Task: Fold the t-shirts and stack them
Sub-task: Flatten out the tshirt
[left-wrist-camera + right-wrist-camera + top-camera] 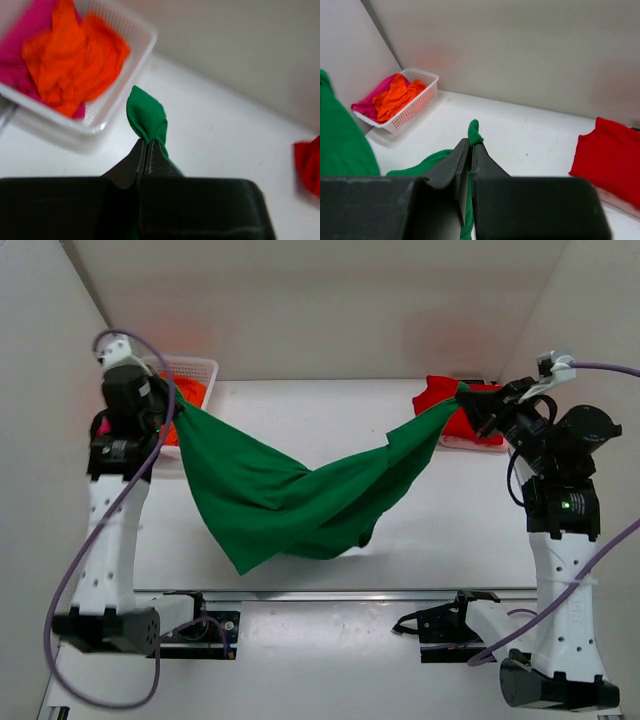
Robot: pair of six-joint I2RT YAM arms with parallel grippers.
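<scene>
The left gripper [145, 144] and right gripper [471, 144], each clamped on a green t-shirt [280, 500] end, hold it sagging above the middle of the table [330, 410].

Table: I see a white matte tabletop [300, 410].
Back: the far wall [320, 300] is a plain off-white panel.
Sides: left wall [40, 360] and right wall [600, 320], both white.
Light: soft, even, faint shadows.

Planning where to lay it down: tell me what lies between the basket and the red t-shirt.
Top view: only the green t-shirt, slung from the left pincer to the right pincer; the table there is otherwise bare.
</scene>
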